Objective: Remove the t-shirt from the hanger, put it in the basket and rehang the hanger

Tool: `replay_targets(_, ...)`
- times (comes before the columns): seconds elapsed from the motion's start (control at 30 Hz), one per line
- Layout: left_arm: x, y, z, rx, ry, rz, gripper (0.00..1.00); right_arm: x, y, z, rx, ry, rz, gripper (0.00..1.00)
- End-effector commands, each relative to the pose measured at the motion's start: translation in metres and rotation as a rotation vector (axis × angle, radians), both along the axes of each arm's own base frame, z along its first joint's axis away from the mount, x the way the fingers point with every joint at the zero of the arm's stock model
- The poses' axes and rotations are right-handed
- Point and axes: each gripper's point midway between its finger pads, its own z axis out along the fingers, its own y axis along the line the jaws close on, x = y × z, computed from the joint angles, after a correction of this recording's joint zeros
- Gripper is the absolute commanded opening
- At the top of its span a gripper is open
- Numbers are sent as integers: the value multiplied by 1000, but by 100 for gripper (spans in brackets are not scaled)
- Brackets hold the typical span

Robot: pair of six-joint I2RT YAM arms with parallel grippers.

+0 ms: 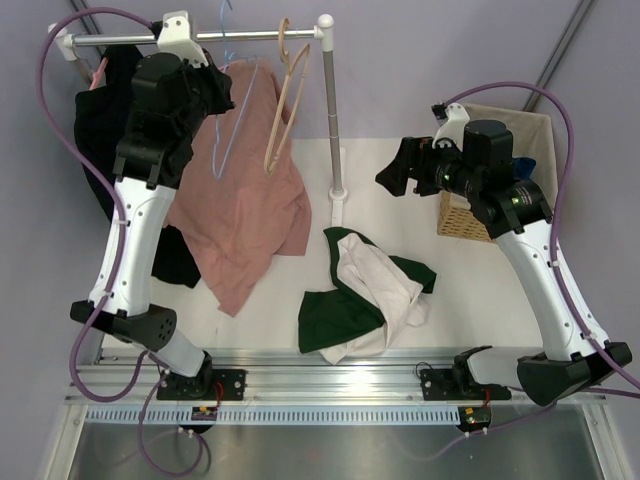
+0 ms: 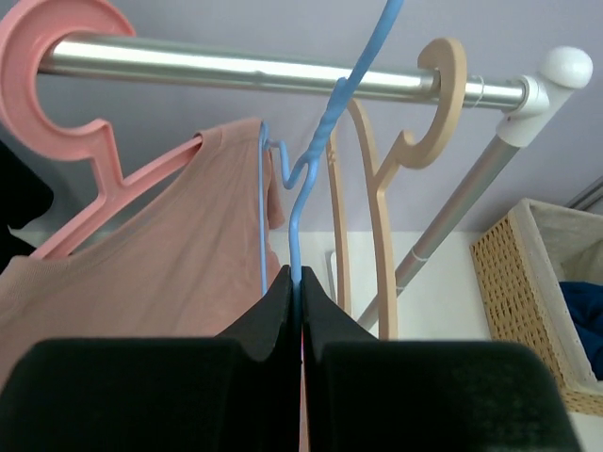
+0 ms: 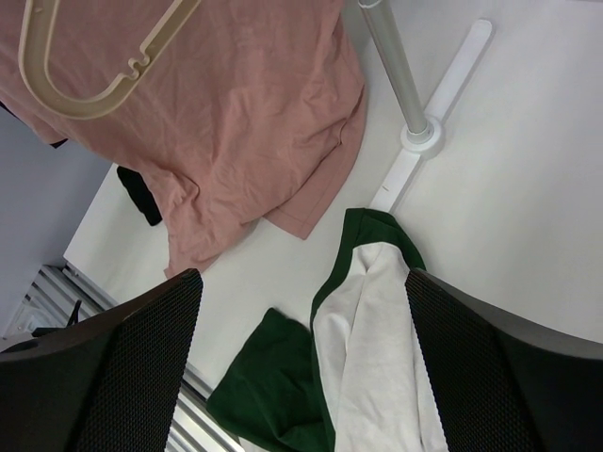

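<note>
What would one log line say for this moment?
t-shirt: off, crumpled on table | blue wire hanger: gripped by left tool | right tool: open

The white-and-black left arm (image 1: 130,230) stretches up and forward from its base. Its black two-finger left gripper (image 2: 301,282) is pinched on the thin light-blue wire hanger (image 2: 294,226) (pads all but meeting). The right arm (image 1: 545,270) rises bent, and its right gripper (image 3: 303,282) aims leftward, fingers spread wide, holding nothing.
</note>
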Motion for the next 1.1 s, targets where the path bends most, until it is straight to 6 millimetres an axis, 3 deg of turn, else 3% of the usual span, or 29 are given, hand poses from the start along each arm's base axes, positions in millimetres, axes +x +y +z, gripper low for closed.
replay_targets(0.0,26,-6,13,7,-77,-16,0,6,-6,12,-9,-52,-38,98)
replay_targets(0.47,83,-8,-40,52,-47,16,0,15,-6,14,-25,-42,-46,99)
replay_targets(0.53,86,-9,-57,58,-18,15,0,15,-6,9,-30,-31,-51,99)
replay_targets(0.57,84,-8,-54,51,-32,17,0,16,-8,7,-35,-26,-57,99)
replay_targets(0.6,84,-9,-69,49,-5,17,0,17,-10,4,-43,-23,-67,99)
replay_targets(0.9,77,-6,-103,31,47,29,2,14,-14,-1,-54,-19,-83,99)
replay_targets(0.97,75,-5,-110,37,60,32,14,11,-14,-1,-52,-20,-79,99)
replay_targets(1.0,75,-5,-112,39,64,32,38,11,-13,-4,-54,-12,-77,99)
replay_targets(1.07,72,-4,-107,42,54,33,59,9,-14,-5,-56,-10,-76,100)
